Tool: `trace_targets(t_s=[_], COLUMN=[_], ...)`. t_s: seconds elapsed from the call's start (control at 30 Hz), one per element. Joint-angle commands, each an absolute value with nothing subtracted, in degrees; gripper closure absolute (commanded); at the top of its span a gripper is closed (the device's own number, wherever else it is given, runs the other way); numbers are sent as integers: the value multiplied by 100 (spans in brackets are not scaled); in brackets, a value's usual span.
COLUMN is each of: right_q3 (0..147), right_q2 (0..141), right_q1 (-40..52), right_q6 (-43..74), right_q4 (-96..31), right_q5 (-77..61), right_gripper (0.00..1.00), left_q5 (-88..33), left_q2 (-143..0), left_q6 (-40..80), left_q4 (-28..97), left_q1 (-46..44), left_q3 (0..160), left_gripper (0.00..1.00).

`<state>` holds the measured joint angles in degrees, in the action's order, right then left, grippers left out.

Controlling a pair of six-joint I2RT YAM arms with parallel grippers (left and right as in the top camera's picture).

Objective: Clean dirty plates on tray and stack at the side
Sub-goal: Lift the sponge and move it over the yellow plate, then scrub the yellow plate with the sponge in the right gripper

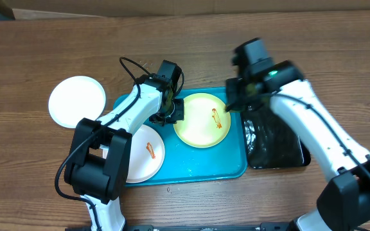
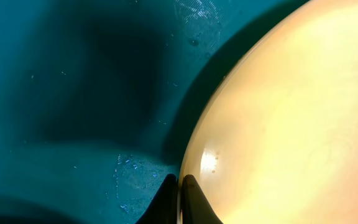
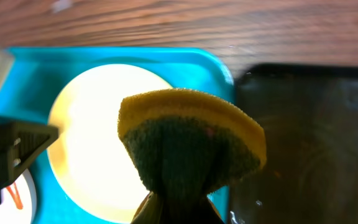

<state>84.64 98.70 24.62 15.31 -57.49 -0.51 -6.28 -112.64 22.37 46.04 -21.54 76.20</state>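
Note:
A pale yellow-green plate (image 1: 201, 120) with an orange smear lies on the turquoise tray (image 1: 231, 167). My left gripper (image 1: 170, 106) is shut on that plate's left rim; the left wrist view shows the fingers (image 2: 179, 190) pinching the rim of the plate (image 2: 291, 124). A white plate (image 1: 143, 154) with an orange smear lies at the tray's front left. Another white plate (image 1: 77, 101) sits on the table left of the tray. My right gripper (image 1: 239, 96) is shut on a yellow-green sponge (image 3: 191, 140), held above the yellow-green plate's (image 3: 92, 137) right edge.
A narrow black tray (image 1: 275, 144) lies right of the turquoise tray, under my right arm; it also shows in the right wrist view (image 3: 309, 137). Bare wooden table (image 1: 56, 45) lies behind and to the left.

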Motion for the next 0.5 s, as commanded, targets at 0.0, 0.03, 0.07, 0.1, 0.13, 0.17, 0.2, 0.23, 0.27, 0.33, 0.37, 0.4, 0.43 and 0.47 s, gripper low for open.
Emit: trace_targets(t_s=[0.0,0.03,0.07,0.1,0.13,0.17,0.2,0.23,0.27,0.33,0.37,0.4,0.43,0.47], right_q3=[8624,8621,8621,8621,8621,8621,8621,8621,8621,8621,8621,8621,8621,8621], right_q2=[10047,10134,10221,10333,10425,10521,10624,10711,10794,10975,11056,11150,11229,11303], right_q1=[2864,2963,3046,3124,3175,3214,3236,3242,3240,3240,3240,3240,3240,3240], right_q6=[1675,1678,1678,1678,1678,1675,1675,1675,1675,1675,1675,1675,1673,1675], right_q4=[-5638,-5621,-5607,-5603,-5601,-5599,-5596,-5594,-5586,-5575,-5566,-5557,-5555,-5557], right_q5=[961,1120,1278,1439,1557,1640,1710,1717,1712,1708,1699,1675,1640,1621], right_gripper=[96,96,96,96,96,96,96,96,96,96,96,96,96,96], left_q5=[-716,-714,-714,-714,-714,-714,-714,-714,-714,-716,-714,-716,-714,-714], left_q2=[-11314,-11314,-11314,-11314,-11314,-11314,-11314,-11314,-11314,-11314,-11314,-11314,-11314,-11314], left_q6=[2294,2292,2292,2294,2294,2292,2292,2292,2292,2292,2292,2292,2292,2294], left_q4=[4637,4641,4644,4644,4644,4644,4644,4644,4644,4644,4644,4644,4644,4644], left_q1=[-2145,-2145,-2145,-2145,-2145,-2143,-2145,-2145,-2145,-2143,-2145,-2143,-2143,-2145], left_q3=[7612,7612,7612,7612,7612,7612,7612,7612,7612,7612,7612,7612,7612,7612], left_gripper=[96,96,96,96,96,96,96,96,96,96,96,96,96,96])
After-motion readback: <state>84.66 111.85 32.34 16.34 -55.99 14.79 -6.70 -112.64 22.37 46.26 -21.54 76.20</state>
